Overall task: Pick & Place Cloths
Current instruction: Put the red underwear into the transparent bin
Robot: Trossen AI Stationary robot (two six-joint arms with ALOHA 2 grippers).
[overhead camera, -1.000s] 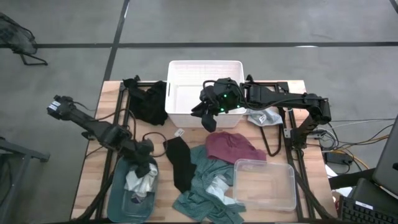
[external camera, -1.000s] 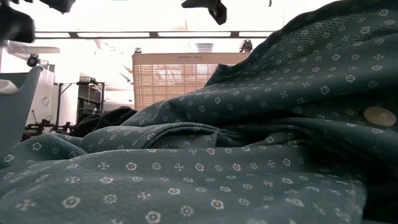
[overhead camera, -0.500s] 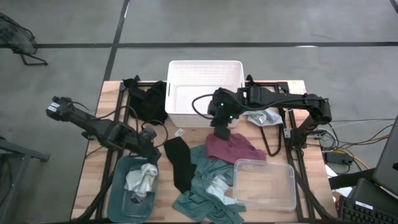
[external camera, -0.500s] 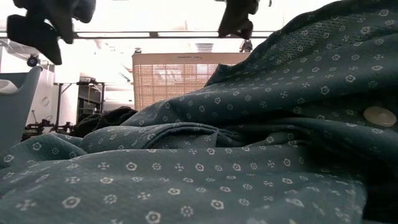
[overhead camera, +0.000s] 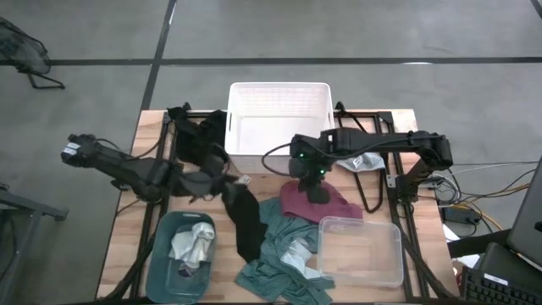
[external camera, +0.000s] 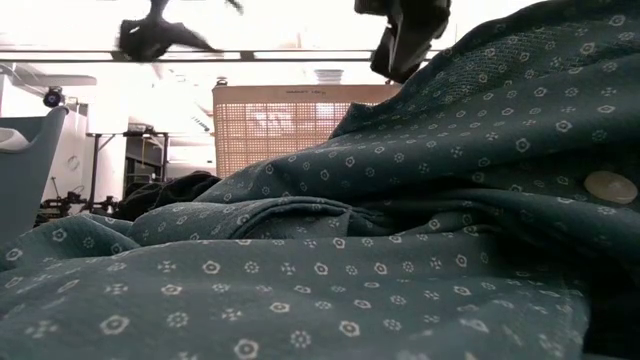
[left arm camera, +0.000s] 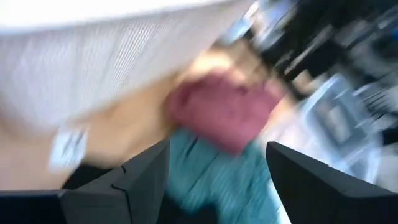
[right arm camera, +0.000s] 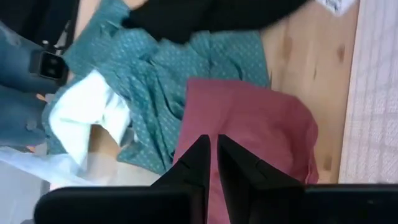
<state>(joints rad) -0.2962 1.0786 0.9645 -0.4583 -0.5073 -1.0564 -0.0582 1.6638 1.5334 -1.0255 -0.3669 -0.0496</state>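
Maroon cloth [overhead camera: 318,202] is lying mid-table, touching the teal patterned cloth [overhead camera: 275,254] and just in front of the white bin [overhead camera: 279,120]. The right gripper [overhead camera: 318,191] is hovering right over it, its fingers [right arm camera: 198,163] nearly closed and holding nothing. The left gripper [overhead camera: 222,180] is sitting above the far end of the black cloth [overhead camera: 243,220], fingers [left arm camera: 144,169] spread apart and empty. A white-grey cloth [overhead camera: 194,246] is resting in the teal bin [overhead camera: 159,269].
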